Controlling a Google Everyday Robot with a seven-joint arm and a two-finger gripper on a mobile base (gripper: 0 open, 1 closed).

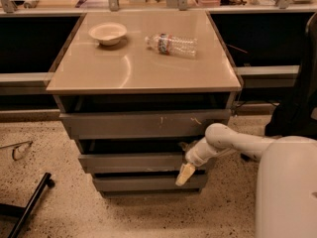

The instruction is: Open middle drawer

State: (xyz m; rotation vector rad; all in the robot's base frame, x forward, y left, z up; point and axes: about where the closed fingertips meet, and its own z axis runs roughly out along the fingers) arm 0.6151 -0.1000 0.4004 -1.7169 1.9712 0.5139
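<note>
The middle drawer (pixel 131 162) is the plain grey front between the taller scratched top front (pixel 143 125) and the narrow bottom front (pixel 143 183) of a low cabinet. A dark gap shows above it. My gripper (pixel 184 173) is at the right end of the middle drawer's front, hanging down over its lower edge toward the bottom drawer. My white arm (pixel 233 140) reaches it from the right.
The tan cabinet top (pixel 99 71) holds a white bowl (pixel 107 32) and a clear plastic bottle (pixel 171 44) lying on its side. Eyeglasses (pixel 19 149) and a black bar (pixel 28 204) lie on the speckled floor at left. My white body (pixel 287 187) fills the lower right.
</note>
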